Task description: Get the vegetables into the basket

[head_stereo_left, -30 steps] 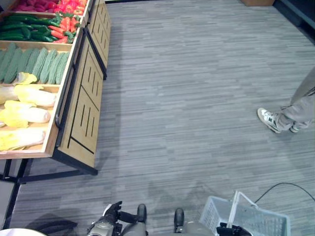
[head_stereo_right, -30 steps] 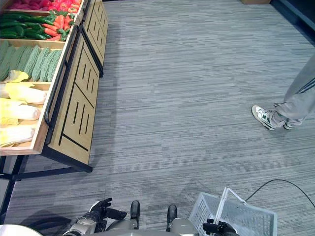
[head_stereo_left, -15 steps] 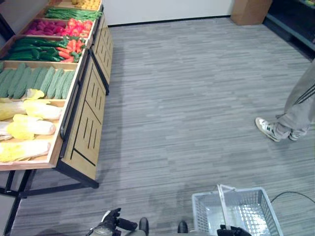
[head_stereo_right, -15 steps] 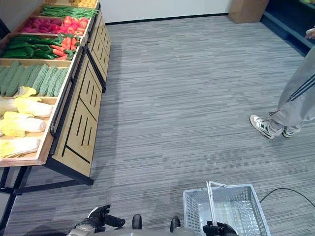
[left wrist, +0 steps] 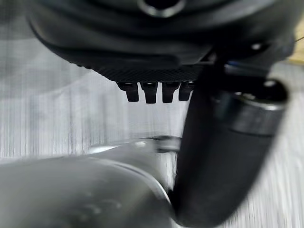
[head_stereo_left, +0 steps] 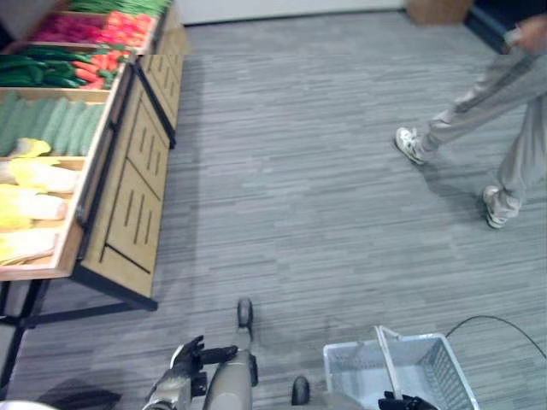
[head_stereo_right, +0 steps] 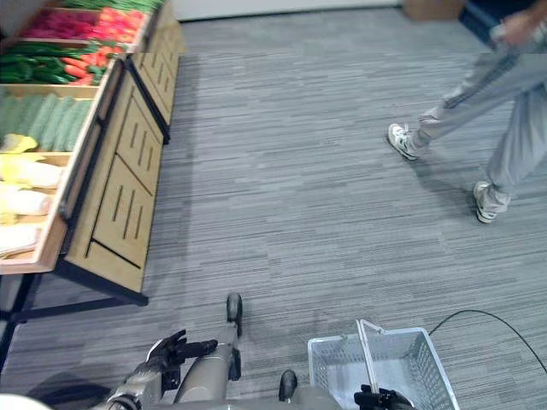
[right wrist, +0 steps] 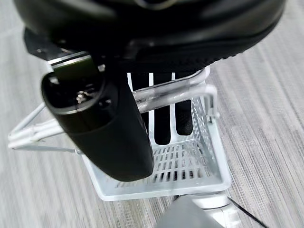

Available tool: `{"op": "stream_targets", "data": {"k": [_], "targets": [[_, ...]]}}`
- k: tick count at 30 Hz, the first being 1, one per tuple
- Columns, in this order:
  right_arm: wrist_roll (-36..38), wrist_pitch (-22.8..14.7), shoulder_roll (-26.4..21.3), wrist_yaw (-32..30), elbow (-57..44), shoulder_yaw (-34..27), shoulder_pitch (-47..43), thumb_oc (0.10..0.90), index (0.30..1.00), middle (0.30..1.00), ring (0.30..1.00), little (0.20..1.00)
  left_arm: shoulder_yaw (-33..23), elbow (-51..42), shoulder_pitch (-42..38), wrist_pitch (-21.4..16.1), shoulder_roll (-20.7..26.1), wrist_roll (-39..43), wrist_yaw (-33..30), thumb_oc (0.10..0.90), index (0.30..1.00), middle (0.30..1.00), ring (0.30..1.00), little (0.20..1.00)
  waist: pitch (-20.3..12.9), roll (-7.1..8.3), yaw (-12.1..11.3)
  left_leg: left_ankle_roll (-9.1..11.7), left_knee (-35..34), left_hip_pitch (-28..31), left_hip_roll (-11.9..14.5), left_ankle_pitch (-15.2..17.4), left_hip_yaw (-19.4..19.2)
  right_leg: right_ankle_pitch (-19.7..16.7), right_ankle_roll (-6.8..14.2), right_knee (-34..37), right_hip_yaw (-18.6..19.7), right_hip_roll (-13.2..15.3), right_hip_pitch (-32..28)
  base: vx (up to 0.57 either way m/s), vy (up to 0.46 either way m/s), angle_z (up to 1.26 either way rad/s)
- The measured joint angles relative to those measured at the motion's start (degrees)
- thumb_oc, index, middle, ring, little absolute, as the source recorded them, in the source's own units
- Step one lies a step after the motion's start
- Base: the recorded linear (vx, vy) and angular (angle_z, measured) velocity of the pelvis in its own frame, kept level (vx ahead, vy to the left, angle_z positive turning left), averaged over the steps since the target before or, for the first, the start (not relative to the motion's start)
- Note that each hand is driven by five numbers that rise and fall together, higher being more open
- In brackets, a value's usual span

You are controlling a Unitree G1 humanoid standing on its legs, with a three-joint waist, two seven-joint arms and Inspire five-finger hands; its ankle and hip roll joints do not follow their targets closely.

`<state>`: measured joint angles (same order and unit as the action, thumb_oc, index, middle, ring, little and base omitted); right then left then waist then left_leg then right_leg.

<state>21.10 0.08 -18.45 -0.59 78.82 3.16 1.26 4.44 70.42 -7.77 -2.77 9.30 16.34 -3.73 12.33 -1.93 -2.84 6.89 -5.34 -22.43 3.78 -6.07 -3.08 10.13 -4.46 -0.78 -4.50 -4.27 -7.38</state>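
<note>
Left eye view. Wooden produce stand (head_stereo_left: 128,184) at 10 o'clock, its bins sloping toward the aisle. Nearest bin: pale yellow cabbages (head_stereo_left: 30,205). Behind it, green ridged gourds (head_stereo_left: 47,120), then dark cucumbers (head_stereo_left: 34,73) with carrots (head_stereo_left: 90,68) beside them. The cabbages lie with long axes across the bins, pointing toward the stand's front rail. Left hand (head_stereo_left: 184,367) low at 7 o'clock, empty, fingers loosely spread. Pale grey-blue plastic basket (head_stereo_left: 419,376) at 5 o'clock, empty as far as I can see, handle bar upright. A person's legs (head_stereo_left: 479,111) at 2 o'clock, walking on the grey floor (head_stereo_left: 325,171).

Right eye view. Same layout. Right hand (head_stereo_right: 380,397) at the bottom edge, at the base of the basket's handle.

Left wrist view. Left hand's fingertips (left wrist: 149,92) hang straight in a row, apart from the thumb, nothing between them; floor beyond.

Right wrist view. Right hand's fingers (right wrist: 166,118) curl round the basket's handle bar, thumb across the front; basket hangs below with a bare bottom.

Judgement: no vegetable is in the basket yet. The stand lies up and to the left, well apart from both hands. The free left hand is on the stand's side and nearer; the cabbages are the closest stock. The robot must close in before any reach, then grasp across a cabbage's long axis.
</note>
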Motion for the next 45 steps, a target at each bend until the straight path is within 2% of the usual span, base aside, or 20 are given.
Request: {"op": "stream_targets", "data": {"k": [2,3,6,7,8,10,14,15,16,17,19,20,21,23,25,27,29,32,36,45], "targets": [[-0.1,1.1,0.4,0.2,2.2,0.2,0.9,0.400,0.300,0.300,0.300,0.300,1.0,0.9,0.4,0.2,-0.1,-0.8,-0.2,0.900,1.000,1.000,1.000,1.000,-0.8,1.14,-0.5,-2.0,3.7,3.2,-1.2,0.0,-3.3,2.3,0.8,0.6,1.4,1.2,-3.7,0.56,0.144,-0.51],[-0.4,1.3,0.6,0.0,2.7,1.6,1.6,0.400,0.300,0.300,0.300,0.300,-0.2,2.1,1.3,0.4,-0.3,-0.7,-0.3,0.900,1.000,1.000,1.000,1.000,-3.7,1.95,-0.5,-5.8,9.5,3.5,-2.1,-0.3,-6.2,4.1,3.1,0.0,2.9,2.4,-4.7,0.48,0.100,-0.67],[-1.1,1.7,1.1,-0.1,3.8,4.2,1.5,0.400,0.300,0.300,0.300,0.300,0.4,5.0,2.3,1.6,0.5,-1.3,-0.4,0.900,1.000,1.000,1.000,1.000,-7.7,2.78,-0.2,-10.8,2.0,10.5,-5.5,-6.8,-7.0,5.4,6.8,-2.8,3.5,4.9,-6.4,0.47,0.118,-0.51],[-1.2,1.9,1.6,-0.3,3.4,4.7,1.3,0.400,0.300,0.300,0.300,0.300,0.5,5.2,2.3,2.2,1.0,-1.8,-0.5,0.900,1.000,1.000,1.000,1.000,-8.3,3.58,-0.3,-10.8,0.8,12.0,-6.0,-5.3,-7.6,5.6,7.7,-7.7,3.2,5.8,-4.5,0.37,0.119,-0.60],[-1.6,2.1,2.3,-0.3,0.6,5.0,1.6,0.400,0.300,0.300,0.300,0.300,2.1,4.8,4.2,2.4,2.1,-2.2,-0.9,0.900,1.000,1.000,1.000,1.000,-9.6,3.62,-0.7,-13.6,0.2,14.8,-5.1,-3.8,-8.4,3.9,9.9,-24.6,0.9,6.4,2.5,0.25,0.078,-0.54],[-2.7,1.4,2.8,-0.2,-2.2,5.1,2.7,0.400,0.300,0.300,0.300,0.300,4.2,4.9,5.0,2.4,3.1,-2.9,-0.9,0.900,1.000,1.000,1.000,1.000,-10.9,5.19,-0.5,-13.6,0.5,17.7,-7.0,-2.7,-6.9,4.1,9.4,-34.2,-1.9,11.7,7.2,0.20,0.082,-0.11],[-3.4,0.0,2.8,0.0,-3.8,5.0,-0.9,0.400,0.300,0.300,0.300,0.300,5.7,4.2,4.2,2.3,3.1,-3.0,-0.9,0.900,1.000,1.000,1.000,1.000,-10.8,4.92,-1.2,-15.3,3.6,19.3,-7.8,-1.5,-3.8,3.7,10.6,-28.7,-0.1,17.8,10.9,0.20,0.104,0.21],[-3.4,-0.2,3.0,0.3,-3.9,5.0,-1.7,0.400,0.300,0.300,0.300,0.300,5.7,4.3,4.2,2.3,3.2,-3.0,-0.9,0.900,1.000,1.000,1.000,1.000,-10.7,5.05,-1.6,-15.3,5.3,19.3,-7.8,-1.5,-3.9,2.8,10.8,-24.4,0.4,18.2,10.6,0.38,0.208,0.12],[-3.3,-0.3,4.2,0.5,-4.0,4.5,-3.5,0.400,0.300,0.300,0.300,0.300,5.9,4.5,3.7,2.4,3.5,-3.0,-0.9,0.900,1.000,1.000,1.000,1.000,-9.2,5.53,-2.3,-15.4,13.4,17.3,-8.0,2.8,-5.5,-8.9,9.0,-19.8,1.0,18.2,10.3,0.45,0.150,0.12],[-3.2,-1.0,3.8,0.3,-4.1,3.8,-4.7,0.400,0.300,0.300,0.300,0.300,6.9,3.1,4.7,2.1,3.1,-2.7,-1.1,0.900,1.000,1.000,1.000,1.000,-8.3,4.86,-2.6,-17.3,13.6,16.8,-9.9,6.7,-6.5,-8.4,9.4,-28.7,0.9,19.7,12.1,0.46,0.084,0.25],[-3.1,-2.2,1.2,1.1,-6.2,3.9,-4.5,0.400,0.300,0.300,0.300,0.300,9.3,1.1,5.5,2.4,2.1,-3.1,-0.7,0.900,1.000,1.000,1.000,1.000,-8.2,-1.76,-1.3,-17.6,6.8,19.2,-7.9,6.1,-3.4,-9.4,9.5,-44.5,0.9,15.2,17.9,0.71,-0.109,0.23],[-3.0,-3.0,3.1,-0.2,-6.5,3.9,-4.6,0.400,0.300,0.300,0.300,0.300,9.3,1.5,5.2,2.8,3.1,-3.4,-0.7,0.900,1.000,1.000,1.000,1.000,-7.1,1.41,-0.8,-16.2,6.6,21.0,-10.2,6.7,-3.5,-6.9,8.8,-49.3,3.4,16.7,21.3,0.64,-0.253,0.42],[-2.1,-3.5,4.0,0.7,-7.3,4.1,-6.2,0.400,0.300,0.300,0.300,0.300,9.6,1.6,4.3,3.1,3.2,-4.9,-1.4,0.900,1.000,1.000,1.000,1.000,-5.0,0.28,2.2,-15.2,8.3,20.7,-7.6,8.5,0.1,2.3,8.4,-38.5,3.0,10.7,24.5,0.41,-0.204,0.60],[-2.1,-3.3,3.9,0.4,-8.1,3.7,-7.1,0.400,0.300,0.300,0.300,0.300,8.3,2.2,2.4,3.3,3.1,-5.8,-1.1,0.900,1.000,1.000,1.000,1.000,-2.5,-0.71,3.8,-13.9,5.4,23.2,-5.1,7.3,1.8,0.1,9.0,-22.0,1.1,6.0,26.7,0.32,-0.146,0.76],[0.2,-3.1,4.4,0.6,-7.8,2.0,-5.7,0.400,0.300,0.300,0.300,0.300,7.4,4.0,1.8,3.0,3.4,-6.9,-1.0,0.900,1.000,1.000,1.000,1.000,-1.8,2.78,5.2,-12.5,2.4,27.3,-5.9,7.5,5.8,-5.2,10.6,-5.7,5.5,5.5,26.0,0.25,-0.091,1.07],[1.9,-2.6,4.9,0.7,-6.9,-0.4,-3.8,0.400,0.300,0.300,0.300,0.300,7.4,3.6,4.4,2.9,4.0,-7.5,-0.1,0.900,1.000,1.000,1.000,1.000,-3.2,5.10,5.5,-10.1,0.4,33.5,-4.6,10.7,9.7,-14.1,9.7,-8.2,7.7,4.1,25.0,0.44,-0.255,1.05],[1.8,-2.5,4.5,0.5,-5.9,-0.4,-3.4,0.400,0.300,0.300,0.300,0.300,7.4,3.7,5.0,2.9,3.3,-7.6,-0.1,0.900,1.000,1.000,1.000,1.000,-3.4,3.28,5.6,-8.5,2.4,34.4,-2.3,11.7,11.3,-14.0,8.7,-8.1,7.1,1.8,22.6,0.31,-0.256,0.78],[1.7,-1.2,4.1,0.9,-4.4,0.5,-3.5,0.400,0.300,0.300,0.300,0.300,7.2,3.6,5.2,2.5,2.6,-8.4,0.0,0.900,1.000,1.000,1.000,1.000,-3.6,2.68,5.1,-3.9,8.6,34.3,-1.6,9.6,10.6,-14.8,2.4,-4.3,5.1,1.5,15.4,0.19,-0.223,0.47],[1.7,-1.3,2.5,1.2,-4.8,2.8,-3.4,0.400,0.300,0.300,0.300,0.300,7.2,3.8,4.4,2.6,1.5,-8.6,0.0,0.900,1.000,1.000,1.000,1.000,-4.2,1.66,5.9,0.5,11.4,32.4,-1.9,8.3,11.6,-14.5,1.3,0.2,3.5,1.3,10.9,0.16,-0.252,0.15],[1.3,-0.2,2.4,1.1,-3.0,2.6,-0.6,0.400,0.300,0.300,0.300,0.300,7.1,3.8,3.1,2.4,0.5,-8.4,0.0,0.900,1.000,1.000,1.000,1.000,-5.5,2.79,6.6,2.4,24.1,27.9,-2.5,7.6,12.2,-13.1,0.2,4.9,2.3,1.0,5.0,0.08,-0.193,0.12]]}}
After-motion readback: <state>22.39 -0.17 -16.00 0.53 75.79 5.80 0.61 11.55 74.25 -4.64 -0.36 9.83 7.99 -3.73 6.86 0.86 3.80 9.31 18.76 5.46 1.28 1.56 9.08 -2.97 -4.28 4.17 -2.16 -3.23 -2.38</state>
